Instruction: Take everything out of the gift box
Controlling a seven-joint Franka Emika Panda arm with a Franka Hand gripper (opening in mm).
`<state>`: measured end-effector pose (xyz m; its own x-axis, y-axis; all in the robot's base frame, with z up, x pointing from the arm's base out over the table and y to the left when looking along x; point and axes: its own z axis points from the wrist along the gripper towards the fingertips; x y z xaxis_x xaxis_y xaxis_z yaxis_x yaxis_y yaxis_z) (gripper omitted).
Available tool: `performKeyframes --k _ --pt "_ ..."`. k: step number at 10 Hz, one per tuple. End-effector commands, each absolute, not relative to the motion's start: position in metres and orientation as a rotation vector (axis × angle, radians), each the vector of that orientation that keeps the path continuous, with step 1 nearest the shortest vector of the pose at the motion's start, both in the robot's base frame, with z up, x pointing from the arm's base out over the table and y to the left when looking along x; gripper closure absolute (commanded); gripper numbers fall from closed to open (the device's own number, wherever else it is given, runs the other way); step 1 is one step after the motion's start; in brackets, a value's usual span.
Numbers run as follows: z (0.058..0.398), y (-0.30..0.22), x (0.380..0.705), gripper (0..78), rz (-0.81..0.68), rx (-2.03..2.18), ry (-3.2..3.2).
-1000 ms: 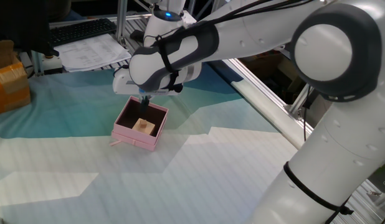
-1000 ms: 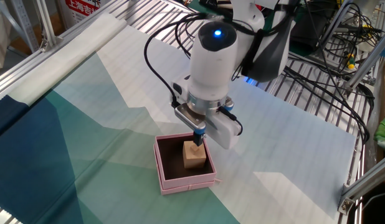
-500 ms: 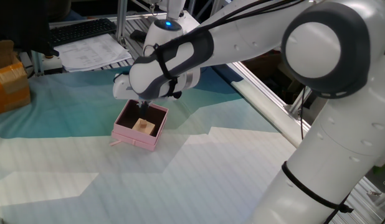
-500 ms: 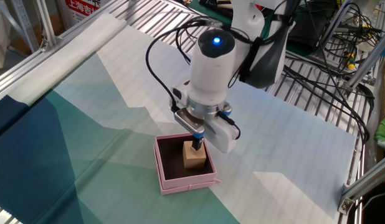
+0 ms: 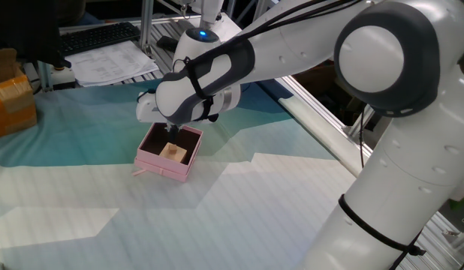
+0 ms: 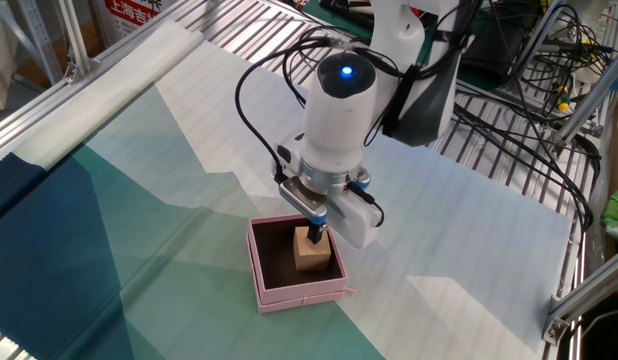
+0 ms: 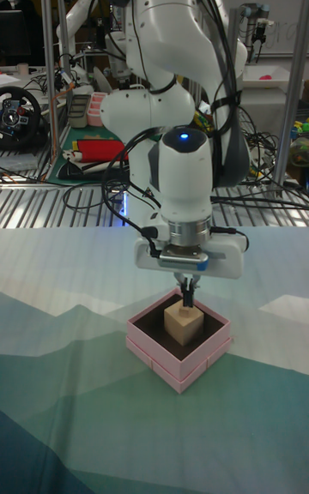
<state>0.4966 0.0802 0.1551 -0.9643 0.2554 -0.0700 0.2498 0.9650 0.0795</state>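
In one fixed view, the pink gift box (image 5: 169, 153) sits on the teal and white cloth (image 5: 239, 210), ribbon tab at its near left corner. A tan cube (image 5: 173, 152) rests inside, and the gripper (image 5: 171, 136) hangs right over it (the arm hides most of the fingers). An orange-brown carton (image 5: 10, 101) stands at the far left.

In the other fixed view, the gripper (image 6: 316, 232) reaches down to the cube (image 6: 310, 250) in the box (image 6: 294, 261); its dark fingers look close together at the cube's top, but a grasp cannot be confirmed.

In the tall fixed view, the gripper (image 7: 186, 290) stands narrow above the cube (image 7: 183, 322), which sits in the box (image 7: 178, 341).
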Motion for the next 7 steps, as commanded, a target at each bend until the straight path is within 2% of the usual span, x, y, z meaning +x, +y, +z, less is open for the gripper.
performKeyframes --k 1,7 --pt "0.1519 0.0787 0.4942 77.6 0.11 0.388 3.031" --pt "0.1439 0.0739 0.4889 77.6 0.113 0.389 3.03"
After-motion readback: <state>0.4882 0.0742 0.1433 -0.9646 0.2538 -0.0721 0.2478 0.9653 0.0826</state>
